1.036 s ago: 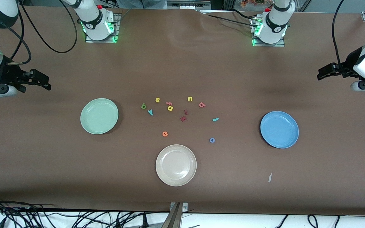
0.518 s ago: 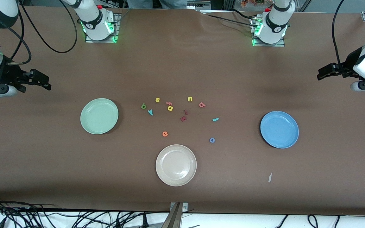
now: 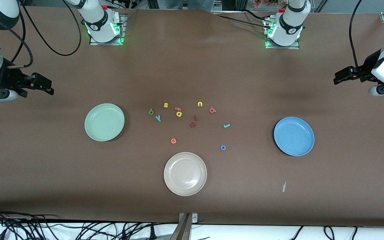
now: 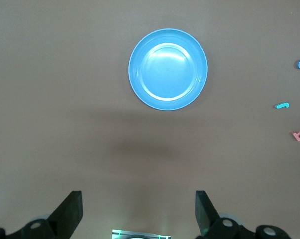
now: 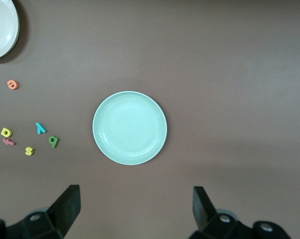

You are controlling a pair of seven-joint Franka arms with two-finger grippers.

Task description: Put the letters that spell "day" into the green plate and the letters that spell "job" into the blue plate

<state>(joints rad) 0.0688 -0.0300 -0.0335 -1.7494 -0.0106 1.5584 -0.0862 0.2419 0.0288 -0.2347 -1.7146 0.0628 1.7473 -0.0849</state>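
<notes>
The green plate (image 3: 104, 122) lies toward the right arm's end of the table and the blue plate (image 3: 293, 136) toward the left arm's end. Between them lie the green d (image 3: 151, 111), teal y (image 3: 158, 118), yellow a (image 3: 179, 114), salmon b (image 3: 212, 110), teal j (image 3: 226, 126) and blue o (image 3: 223, 147). My right gripper (image 3: 47, 86) hangs open and empty above bare table at its end. My left gripper (image 3: 338, 77) does the same at the other end. The blue plate (image 4: 168, 68) is in the left wrist view. The green plate (image 5: 130, 127) is in the right wrist view.
A beige plate (image 3: 185, 173) sits nearer the front camera than the letters. Among the letters lie a yellow s (image 3: 166, 105), a pink f (image 3: 178, 108), a yellow u (image 3: 199, 104), two dark red letters (image 3: 193, 125) and an orange e (image 3: 173, 141). A small paper scrap (image 3: 283, 186) lies near the front edge.
</notes>
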